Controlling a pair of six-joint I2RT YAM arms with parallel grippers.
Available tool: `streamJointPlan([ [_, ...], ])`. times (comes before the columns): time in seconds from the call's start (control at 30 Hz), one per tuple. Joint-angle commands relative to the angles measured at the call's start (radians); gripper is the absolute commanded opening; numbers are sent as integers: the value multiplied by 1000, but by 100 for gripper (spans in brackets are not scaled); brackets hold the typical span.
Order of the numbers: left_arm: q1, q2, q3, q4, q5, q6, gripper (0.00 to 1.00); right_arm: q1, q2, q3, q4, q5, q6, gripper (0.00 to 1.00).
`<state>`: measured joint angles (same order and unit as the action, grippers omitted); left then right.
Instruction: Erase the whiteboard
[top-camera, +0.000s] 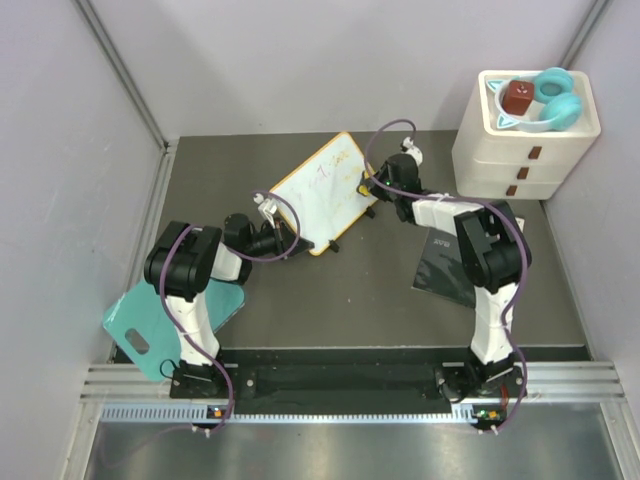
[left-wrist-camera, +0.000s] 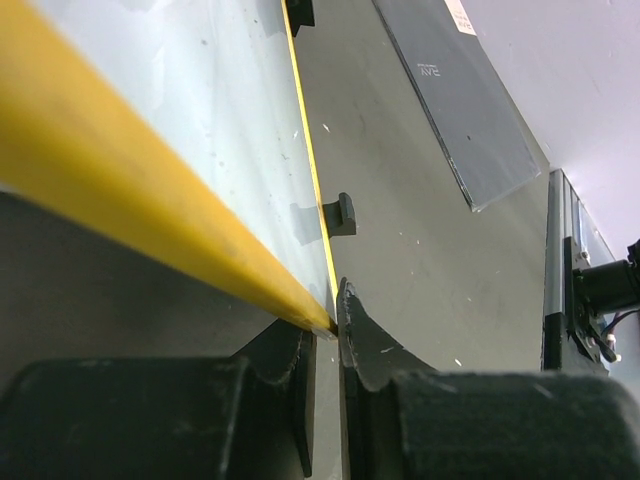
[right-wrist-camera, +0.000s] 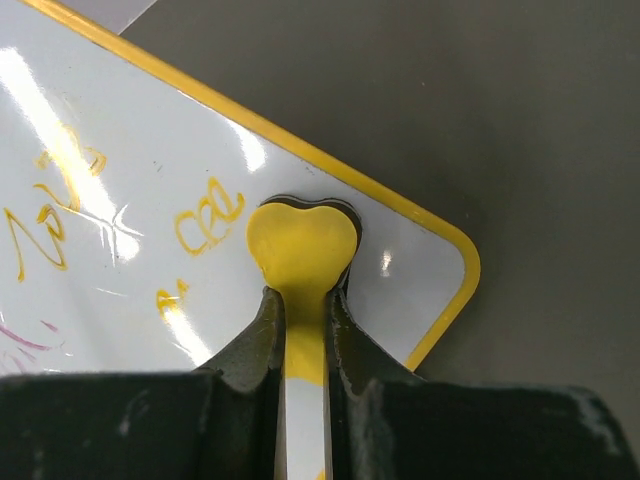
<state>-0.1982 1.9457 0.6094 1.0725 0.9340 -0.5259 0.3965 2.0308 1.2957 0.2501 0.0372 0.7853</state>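
Left arm (top-camera: 190, 290): rises from the near edge of the counter (top-camera: 390, 310), left of centre, and reaches toward the middle.
Right arm (top-camera: 490, 280): rises from the near edge, right of centre, and reaches toward the far side.
Teal cutting board (top-camera: 135, 325): lies at the near left corner, partly over the counter's edge and partly under the left arm.
Dark sheet (top-camera: 440, 265): lies flat toward the right edge, beneath the right arm, with a white label at one corner.
Left jaws: nearly closed, with the fingers (left-wrist-camera: 365, 335) pinching the whiteboard's yellow frame at its near left side.
Whiteboard (top-camera: 320, 190): sits in the middle of the counter toward the far edge, turned askew to the edges. It is held on its left side and touched on its right. Orange handwriting (right-wrist-camera: 205, 220) is on its glossy face, and two small black feet stick out along one long side.
Right jaws: nearly closed on the stem of a yellow heart-headed tool (right-wrist-camera: 302, 245). The heart lies against the board's face just inside a rounded corner, beside the writing.
White drawer unit (top-camera: 520, 150): stands at the far right corner, well apart from the board.
Top tray: holds teal headphones (top-camera: 555, 100) and a brown cube (top-camera: 517, 97), touching.
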Motion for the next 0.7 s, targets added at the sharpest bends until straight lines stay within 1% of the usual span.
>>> streamJointPlan([
  [0.0, -46, -1, -13, -103, 121, 83, 0, 125, 48, -41, -57, -72, -41, 0],
  [0.27, -50, -1, -11, -117, 120, 92, 0, 290, 89, -81, 18, -131, -9, 0],
  [0.37, -49, -1, -8, -118, 120, 93, 0, 352, 97, -102, 32, -115, 8, 0],
  [0.43, -50, -1, -10, -120, 120, 93, 0, 372, 106, -119, 49, -123, 53, 0],
  [0.57, -49, -2, -8, -123, 121, 95, 0, 397, 100, -219, 136, -116, 123, 0],
  [0.63, -49, -1, -10, -121, 120, 93, 0, 393, 88, -233, 126, -96, 130, 0],
  [0.67, -49, -2, -8, -121, 123, 93, 0, 392, 79, -239, 108, -61, 131, 0],
])
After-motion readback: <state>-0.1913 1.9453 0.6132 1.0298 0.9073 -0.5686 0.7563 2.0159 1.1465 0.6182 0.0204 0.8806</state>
